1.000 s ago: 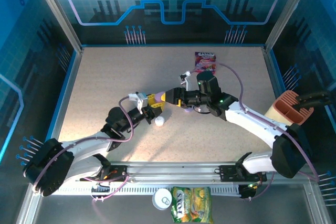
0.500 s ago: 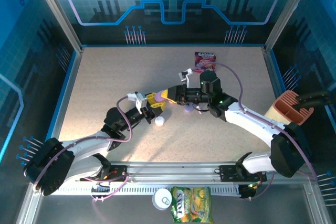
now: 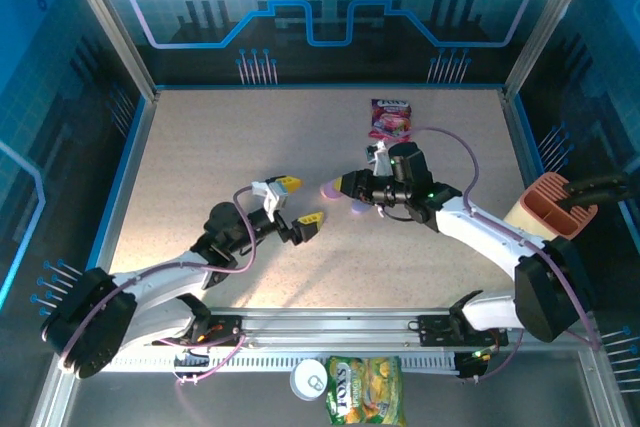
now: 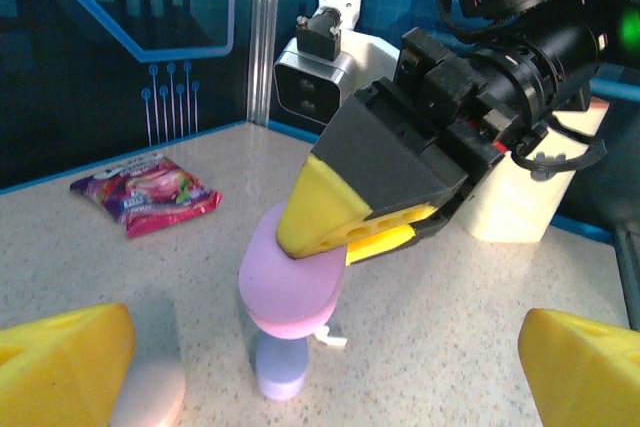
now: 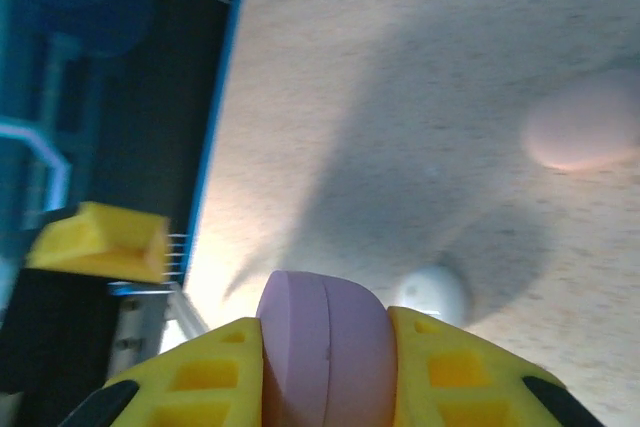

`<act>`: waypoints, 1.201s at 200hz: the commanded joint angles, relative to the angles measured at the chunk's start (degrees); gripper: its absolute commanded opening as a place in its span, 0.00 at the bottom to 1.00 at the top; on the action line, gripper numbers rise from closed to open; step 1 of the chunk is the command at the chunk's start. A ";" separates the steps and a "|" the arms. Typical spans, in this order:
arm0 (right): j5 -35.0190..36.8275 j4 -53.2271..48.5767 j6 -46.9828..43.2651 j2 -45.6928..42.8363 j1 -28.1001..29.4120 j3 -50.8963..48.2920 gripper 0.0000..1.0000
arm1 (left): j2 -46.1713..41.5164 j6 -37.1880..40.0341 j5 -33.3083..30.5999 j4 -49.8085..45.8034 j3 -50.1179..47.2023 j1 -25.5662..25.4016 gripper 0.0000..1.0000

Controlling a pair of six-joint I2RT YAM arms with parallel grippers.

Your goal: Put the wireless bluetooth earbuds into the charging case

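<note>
right fingers [image 5: 455,372] half hide the lilac case [image 5: 325,332].

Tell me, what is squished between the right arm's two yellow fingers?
A closed purple case, clamped between the right fingers. The right wrist view shows it closest; the left wrist view shows it too.

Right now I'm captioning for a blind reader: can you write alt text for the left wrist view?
The right tool pinches a lilac charging case well above the table. The left tool's yellow fingertips sit wide apart in the bottom corners; a pink snack packet lies behind.
</note>
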 commanded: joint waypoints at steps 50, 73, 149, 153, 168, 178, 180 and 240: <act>8.36 -2.56 -7.55 14.07 3.06 1.53 0.22 | -9.59 3.84 -1.99 -15.46 -2.01 -0.17 0.99; 8.03 -0.56 -6.92 19.28 3.70 2.34 0.22 | -11.33 3.52 -3.47 -17.89 -2.18 -0.16 0.99; 13.01 -4.34 -9.84 16.65 5.20 2.79 0.52 | -10.02 -1.73 -17.40 -34.09 3.67 -0.18 0.99; 13.51 -4.94 -10.38 15.84 5.35 2.87 0.54 | -9.62 -2.57 -18.06 -35.33 4.19 -0.16 0.99; 16.16 -7.55 -12.44 13.12 6.16 2.96 0.62 | -8.29 -5.39 -20.86 -39.73 6.40 -0.20 0.99; 17.62 -9.66 -13.52 11.46 6.66 4.41 0.65 | -7.39 -7.02 -22.52 -42.13 7.48 -0.18 0.99; 17.98 -9.96 -13.75 11.16 6.75 4.58 0.65 | -7.18 -7.27 -22.71 -42.46 7.65 -0.16 0.99; 21.12 -10.63 -14.01 3.02 6.09 0.83 0.69 | 2.92 -1.78 -15.23 -59.24 18.25 -0.48 0.94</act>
